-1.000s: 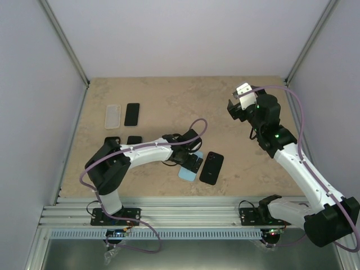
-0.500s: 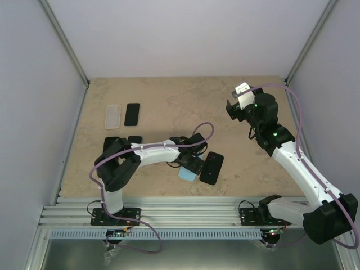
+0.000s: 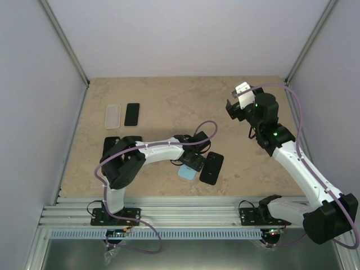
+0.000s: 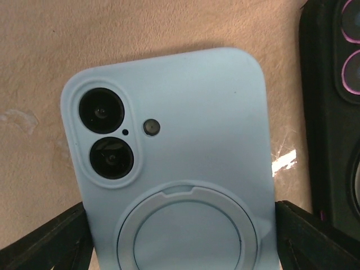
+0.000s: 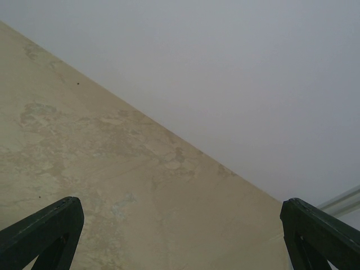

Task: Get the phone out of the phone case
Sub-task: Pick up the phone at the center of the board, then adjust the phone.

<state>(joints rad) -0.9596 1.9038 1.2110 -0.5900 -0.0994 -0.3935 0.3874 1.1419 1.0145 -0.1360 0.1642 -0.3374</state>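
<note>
A light blue phone case (image 4: 174, 163) lies back up on the table, with the phone's two lenses showing through its cutout and a ring on its back. In the top view the phone case (image 3: 185, 174) shows just below my left gripper (image 3: 191, 162). The left gripper (image 4: 180, 230) straddles the case's middle, each black finger (image 4: 53, 239) pressed against a long side. My right gripper (image 3: 235, 106) hangs high at the back right, open, and its wrist view (image 5: 180, 236) shows only bare table and wall between the fingers.
A black phone (image 3: 211, 167) lies back up right beside the blue case, also at the right edge of the left wrist view (image 4: 332, 112). A clear case (image 3: 113, 117) and another black phone (image 3: 131, 114) lie at the back left. White walls enclose the table.
My left gripper has settled lower over the blue case and its jaws have narrowed onto the case's sides. The right arm has barely moved.
</note>
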